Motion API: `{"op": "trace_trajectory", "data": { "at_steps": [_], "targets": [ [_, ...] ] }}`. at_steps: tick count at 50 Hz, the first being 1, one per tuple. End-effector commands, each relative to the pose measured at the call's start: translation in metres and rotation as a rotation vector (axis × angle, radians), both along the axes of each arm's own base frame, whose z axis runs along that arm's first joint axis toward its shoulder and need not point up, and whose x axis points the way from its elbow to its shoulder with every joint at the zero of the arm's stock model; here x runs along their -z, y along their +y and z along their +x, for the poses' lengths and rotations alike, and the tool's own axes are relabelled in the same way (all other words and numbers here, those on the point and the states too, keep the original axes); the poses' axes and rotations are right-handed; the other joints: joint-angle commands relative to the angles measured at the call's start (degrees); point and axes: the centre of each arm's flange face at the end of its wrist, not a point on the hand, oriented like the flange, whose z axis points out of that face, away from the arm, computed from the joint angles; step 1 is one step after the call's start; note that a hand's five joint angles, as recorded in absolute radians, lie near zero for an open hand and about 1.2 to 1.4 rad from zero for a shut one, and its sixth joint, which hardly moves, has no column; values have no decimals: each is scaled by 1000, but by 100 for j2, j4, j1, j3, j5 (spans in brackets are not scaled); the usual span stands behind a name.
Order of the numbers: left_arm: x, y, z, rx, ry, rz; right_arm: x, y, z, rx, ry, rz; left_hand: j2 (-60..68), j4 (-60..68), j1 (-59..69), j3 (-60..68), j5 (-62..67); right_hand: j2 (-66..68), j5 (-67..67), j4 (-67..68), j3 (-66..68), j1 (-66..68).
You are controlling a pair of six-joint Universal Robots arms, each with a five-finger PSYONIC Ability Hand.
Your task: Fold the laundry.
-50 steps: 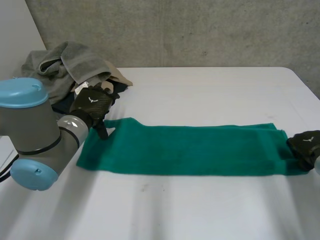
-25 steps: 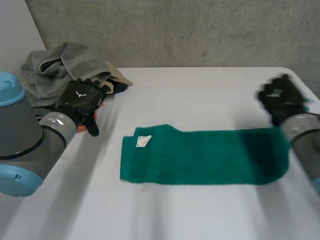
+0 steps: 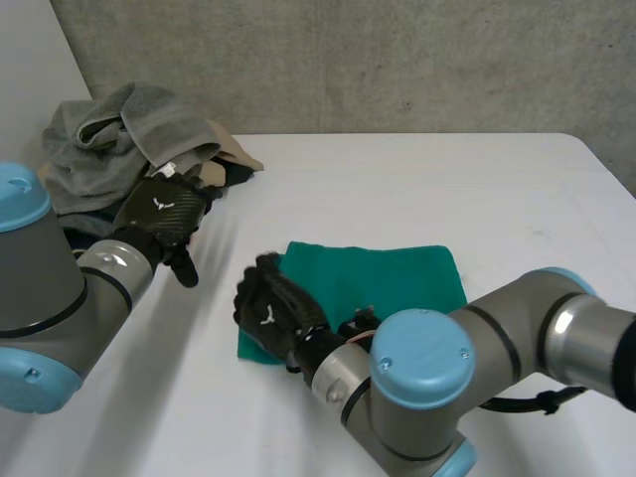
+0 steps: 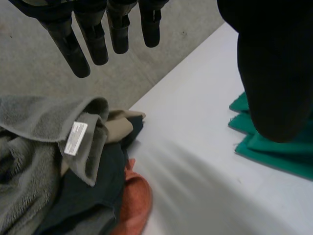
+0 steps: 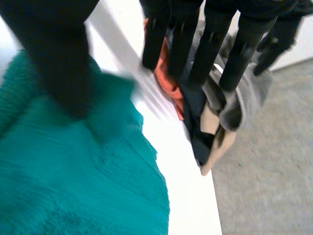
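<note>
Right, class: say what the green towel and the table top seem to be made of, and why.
Green towel: probably cotton terry, matt; its surface shows a fuzzy, ribbed pile. Table top: smooth white surface with a faint sheen, perhaps laminate or painted board; the look leaves it open.

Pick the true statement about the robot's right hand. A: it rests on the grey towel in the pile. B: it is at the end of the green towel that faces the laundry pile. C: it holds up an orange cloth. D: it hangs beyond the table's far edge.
B: in the head view the right hand is at the end of the green towel nearest the laundry pile.
</note>
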Motion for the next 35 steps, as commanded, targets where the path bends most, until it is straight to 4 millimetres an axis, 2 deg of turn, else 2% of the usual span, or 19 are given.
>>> {"op": "trace_trajectory", "data": {
  "at_steps": [1,3,4,5,7,10,11,13,17,18,21,22,25,26,29,30,33,34,35],
  "targets": [
    [-12,-1,-11,27,26,-63,-63,-40,-49,276,-231,159,-142,-114,-11,-179,-135,-2109,-2233,-2339,-2316,-2193],
    [-15,5,-22,64,34,-79,-68,-51,-68,361,-246,210,-142,-114,-11,-179,-135,-2109,-2233,-2339,-2316,-2193],
    [-16,9,-26,79,36,-83,-67,-60,-86,442,-238,278,-142,-114,-11,-179,-135,-2109,-2233,-2339,-2316,-2193],
    [-17,12,-31,93,36,-86,-64,-63,-93,475,-226,309,-142,-114,-11,-179,-135,-2109,-2233,-2339,-2316,-2193],
    [-17,19,-43,132,42,-94,-53,-67,-113,554,-174,400,-142,-114,-11,-179,-135,-2109,-2233,-2339,-2316,-2193],
    [-10,26,-56,172,37,-84,-41,-71,-132,633,-131,476,-125,-97,6,-162,-118,-2109,-2233,-2339,-2316,-2193],
    [-9,27,-59,179,37,-83,-31,-73,-145,675,-105,510,-125,-97,6,-162,-118,-2109,-2233,-2339,-2316,-2193],
    [-5,32,-69,207,36,-78,-24,-76,-156,708,-90,526,-125,-97,6,-162,-118,-2102,-2226,-2332,-2309,-2186],
    [-4,38,-75,229,36,-76,-11,-82,-171,758,-75,540,-125,-97,6,-162,-118,-1127,-1252,-1358,-1335,-1212],
    [-4,38,-76,230,36,-76,-7,-83,-173,763,-65,533,-125,-97,6,-162,-118,-26,-150,-256,-233,-110],
    [-4,39,-75,229,34,-74,-2,-90,-174,775,-59,505,-125,-97,6,-162,-118,4158,4034,3928,3951,4074],
    [-3,39,-75,229,33,-71,-4,-96,-173,776,-74,467,-125,-97,6,-162,-118,4884,4760,4654,4677,4800],
    [-3,40,-72,223,31,-69,-11,-104,-170,774,-112,392,-125,-97,6,-162,-118,4891,4767,4661,4684,4807],
    [-4,40,-72,221,31,-70,-20,-112,-168,773,-148,333,-125,-97,6,-162,-118,4891,4767,4661,4684,4807],
    [-5,41,-69,213,30,-69,-43,-117,-157,731,-202,240,-125,-97,6,-162,-118,4891,4767,4661,4684,4807],
    [-8,42,-67,209,33,-74,-57,-113,-144,682,-233,207,-109,-80,22,-146,-102,4891,4767,4661,4684,4807],
    [-20,36,-53,152,41,-101,-72,-88,-110,553,-249,184,-125,-97,6,-162,-118,4891,4767,4661,4684,4807],
    [-22,34,-49,135,41,-104,-77,-66,-84,447,-255,185,-125,-97,6,-162,-118,4891,4767,4661,4684,4807],
    [-23,31,-44,118,42,-105,-76,-56,-72,398,-251,190,-125,-97,6,-162,-118,4891,4767,4661,4684,4807]
  ]
}}
